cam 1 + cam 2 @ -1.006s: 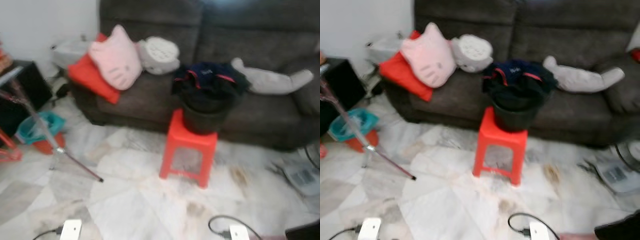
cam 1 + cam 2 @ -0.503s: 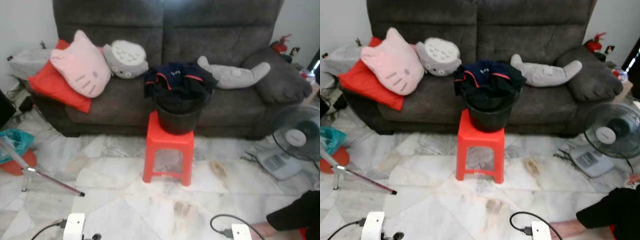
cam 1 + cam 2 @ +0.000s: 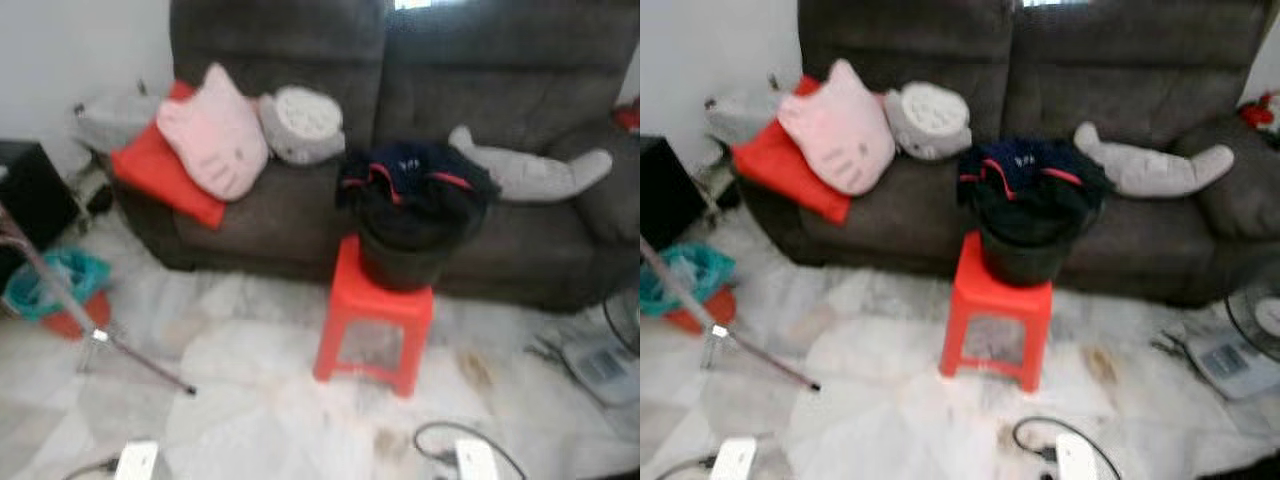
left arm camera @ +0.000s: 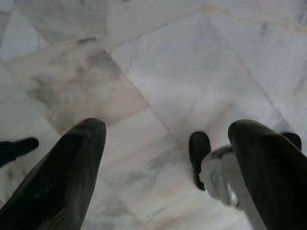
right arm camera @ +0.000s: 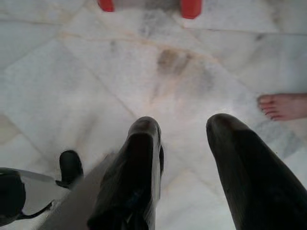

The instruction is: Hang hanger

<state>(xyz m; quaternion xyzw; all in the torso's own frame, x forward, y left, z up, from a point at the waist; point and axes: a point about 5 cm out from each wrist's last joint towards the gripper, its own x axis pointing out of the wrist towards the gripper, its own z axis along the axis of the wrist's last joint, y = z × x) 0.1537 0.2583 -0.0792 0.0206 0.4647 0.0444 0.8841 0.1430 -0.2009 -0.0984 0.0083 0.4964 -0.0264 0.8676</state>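
Left gripper (image 4: 163,143) hangs over the pale marble floor (image 4: 192,62) with its two black fingers (image 4: 62,177) spread wide and nothing between them. Right gripper (image 5: 184,158) also points down at the floor, its fingers (image 5: 139,163) parted by a moderate gap and empty; beyond it show the feet of a red stool (image 5: 191,7) and a person's bare toes (image 5: 283,105).

No hanger can be made out in these blurred head views, so its place relative to either gripper cannot be told. Ahead, the red plastic stool (image 3: 375,320) stands on the floor just before a dark grey sofa (image 3: 300,60). On the stool sits a black bucket (image 3: 405,255) heaped with dark navy clothing (image 3: 415,175) that has red trim. On the sofa lie a red cushion (image 3: 150,170), a pink cat-face pillow (image 3: 215,135), a round grey plush (image 3: 300,120) and a long grey plush toy (image 3: 530,170). A thin metal stand leg (image 3: 130,355) slants across the floor at the robot's left, near a teal basin (image 3: 55,280). White devices with cables sit on the robot's arms.
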